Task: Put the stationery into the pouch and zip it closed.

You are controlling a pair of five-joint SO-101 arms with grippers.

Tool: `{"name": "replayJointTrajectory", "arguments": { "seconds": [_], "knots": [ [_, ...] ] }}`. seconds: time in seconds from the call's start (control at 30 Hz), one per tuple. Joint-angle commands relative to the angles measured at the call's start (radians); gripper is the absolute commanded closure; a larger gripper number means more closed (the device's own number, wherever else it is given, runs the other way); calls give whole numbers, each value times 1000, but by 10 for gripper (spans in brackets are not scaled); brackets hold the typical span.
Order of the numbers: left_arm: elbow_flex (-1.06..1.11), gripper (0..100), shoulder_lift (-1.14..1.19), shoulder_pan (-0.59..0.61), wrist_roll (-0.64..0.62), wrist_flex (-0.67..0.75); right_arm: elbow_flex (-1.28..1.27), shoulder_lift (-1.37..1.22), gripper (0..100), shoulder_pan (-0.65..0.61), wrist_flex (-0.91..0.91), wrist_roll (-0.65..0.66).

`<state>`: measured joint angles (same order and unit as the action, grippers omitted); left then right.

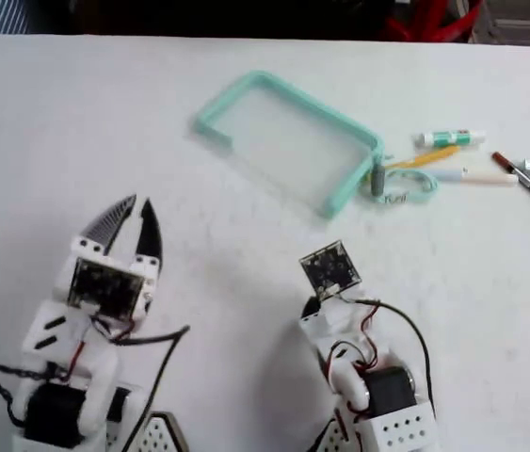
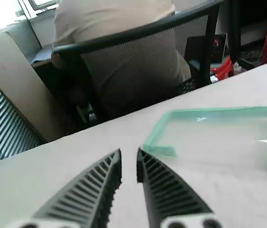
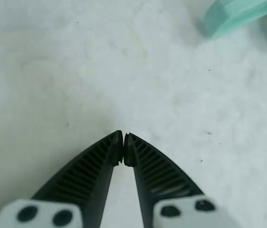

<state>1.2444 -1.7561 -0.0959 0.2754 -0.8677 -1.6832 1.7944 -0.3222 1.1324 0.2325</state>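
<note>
**Teal pouch lying flat, stationery scattered just beside its zip end**

Left gripper barely parted, right gripper pinched together, both empty. Risks: round pens rolling away under a glancing nudge; limp clear pouch sliding or collapsing during insertion. Print on glue stick too small to read.

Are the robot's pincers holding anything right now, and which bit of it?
Nothing is held. The left pincer and the right pincer are both empty, over the table. The pouch and the stationery lie apart from both.
</note>
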Motion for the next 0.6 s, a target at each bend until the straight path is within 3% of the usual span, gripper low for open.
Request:
{"name": "replayJointTrajectory", "arguments": {
  "seconds": [0.0, 0.2, 0.47, 0.57],
  "knots": [
    [-114, 901, 263, -19, -14, 21, -8, 5, 981, 5, 5, 8],
    [-245, 903, 720, -16, -152, 40, -8, 7, 981, 24, -50, 5],
    [-382, 902, 1201, 53, -170, 49, -8, 7, 981, 266, -228, 8],
    [-459, 899, 1351, 71, -176, 48, -8, 7, 981, 305, -246, 8]
  ]
}}
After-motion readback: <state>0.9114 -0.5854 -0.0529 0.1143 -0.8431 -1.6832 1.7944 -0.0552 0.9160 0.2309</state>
